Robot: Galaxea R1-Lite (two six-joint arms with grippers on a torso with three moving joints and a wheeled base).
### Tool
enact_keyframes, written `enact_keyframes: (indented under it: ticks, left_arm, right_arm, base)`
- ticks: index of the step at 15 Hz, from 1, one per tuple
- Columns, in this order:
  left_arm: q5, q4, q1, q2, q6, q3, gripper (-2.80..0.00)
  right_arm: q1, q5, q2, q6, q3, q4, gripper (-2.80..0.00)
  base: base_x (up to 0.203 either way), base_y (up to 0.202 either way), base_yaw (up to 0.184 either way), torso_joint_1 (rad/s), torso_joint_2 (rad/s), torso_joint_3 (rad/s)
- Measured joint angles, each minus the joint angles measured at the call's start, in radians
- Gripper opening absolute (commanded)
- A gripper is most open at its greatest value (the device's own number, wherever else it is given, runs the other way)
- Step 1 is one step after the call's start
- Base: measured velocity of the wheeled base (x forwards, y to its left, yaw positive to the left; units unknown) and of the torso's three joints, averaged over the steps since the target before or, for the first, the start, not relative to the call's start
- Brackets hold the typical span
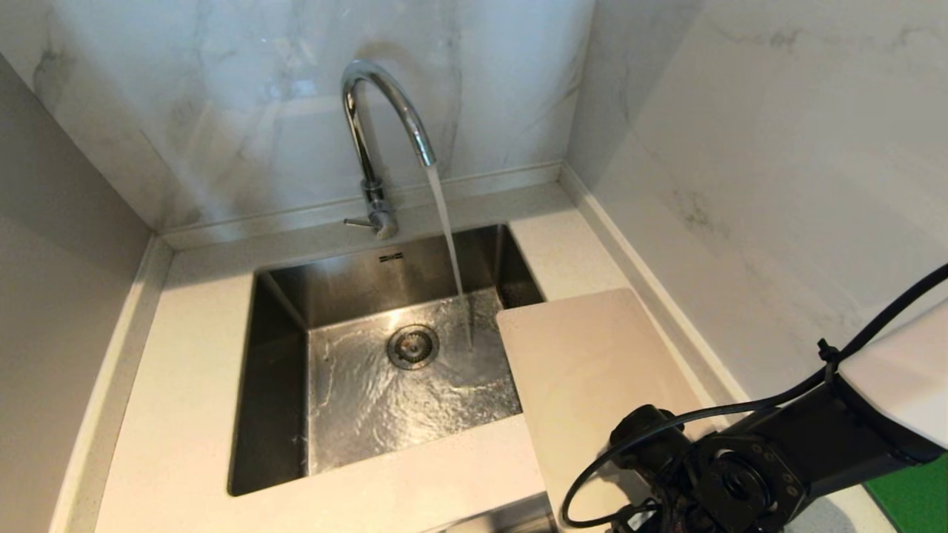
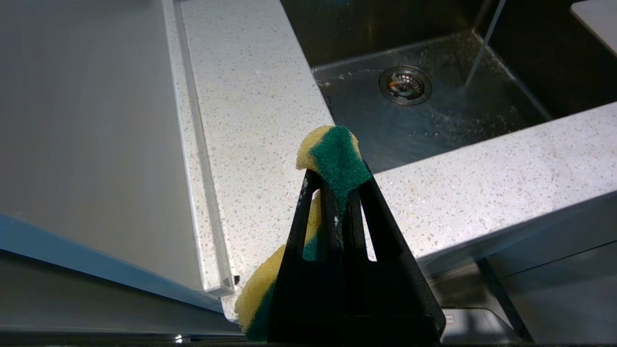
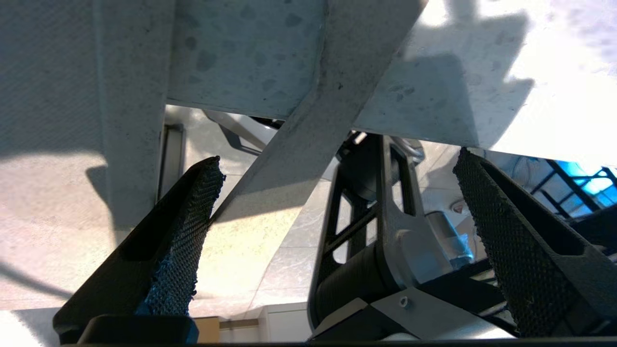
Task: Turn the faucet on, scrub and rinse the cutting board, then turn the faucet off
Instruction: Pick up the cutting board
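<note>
My right gripper [image 3: 337, 231], jaws spread wide, straddles the near edge of the cutting board [image 1: 592, 370] overhanging the tabletop [image 1: 185, 385]. Thin, stiff, probably slick plastic; grip that edge. Left jaws clench the sponge [image 2: 335, 156].

Sink basin [image 1: 281, 385] open from above, only the drain [image 1: 412, 346] on its floor. Water stream [image 1: 448, 237] falls from the faucet [image 1: 378, 133] through the basin's right half. Faucet stands at the back rim, its lever [image 1: 358, 221] jutting left. Cutting board [image 1: 585, 370] overhangs the basin's right edge, covering the right desk [image 1: 185, 414] strip. Walls close in at back, right and left. Left desk strip bare. Right arm [image 1: 778, 466] crowds the board's near end
</note>
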Motion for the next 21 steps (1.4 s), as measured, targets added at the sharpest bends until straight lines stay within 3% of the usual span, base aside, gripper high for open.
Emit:
enact_keyframes:
  ticks: [17,21]
  left_arm:
    - [0.0,0.0,0.0,0.0,0.0,0.0,-2.8]
    - [0.0,0.0,0.0,0.0,0.0,0.0,-2.8]
  right_arm:
    - [0.024,-0.038,0.094,0.063,-0.006,-0.072,0.0]
    - [0.026,-0.082,0.113,0.088,-0.009,-0.073,0.0]
  base:
    - [0.0,0.0,0.0,0.0,0.0,0.0]
    - [0.0,0.0,0.0,0.0,0.0,0.0]
